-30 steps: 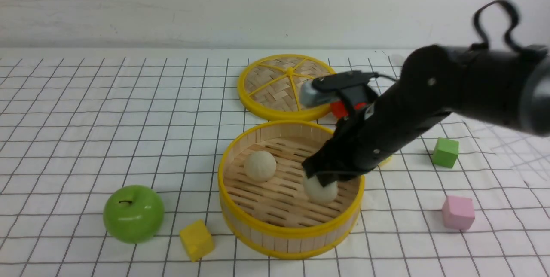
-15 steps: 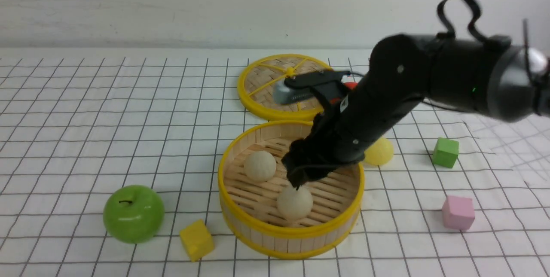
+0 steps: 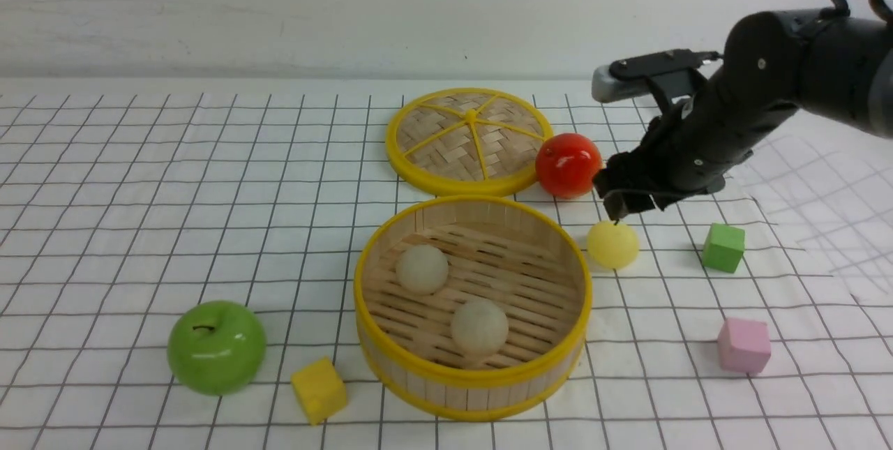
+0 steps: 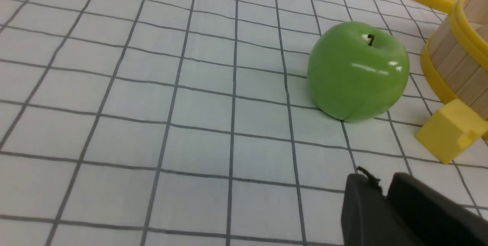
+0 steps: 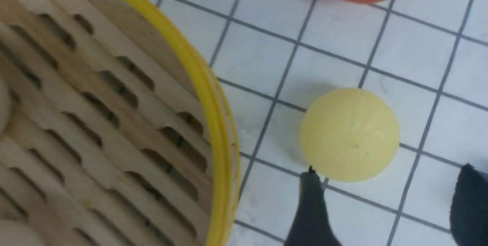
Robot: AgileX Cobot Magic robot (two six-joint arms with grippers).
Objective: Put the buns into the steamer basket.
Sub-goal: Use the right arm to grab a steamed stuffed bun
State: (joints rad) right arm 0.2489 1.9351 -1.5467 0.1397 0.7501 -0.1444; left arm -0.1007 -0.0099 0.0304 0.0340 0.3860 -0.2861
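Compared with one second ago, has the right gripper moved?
Yes. The right gripper left the basket, going right over its rim, and now hangs open above the yellow bun.

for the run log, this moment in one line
basket: two cream buns inside | yellow bun: outside, on table | right gripper: open, over yellow bun

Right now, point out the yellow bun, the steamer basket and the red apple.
yellow bun (image 3: 612,244): front view, middle of its rounded face.
steamer basket (image 3: 474,393): front view, wooden strips of its near wall.
red apple (image 3: 568,165): front view, middle of its glossy face.
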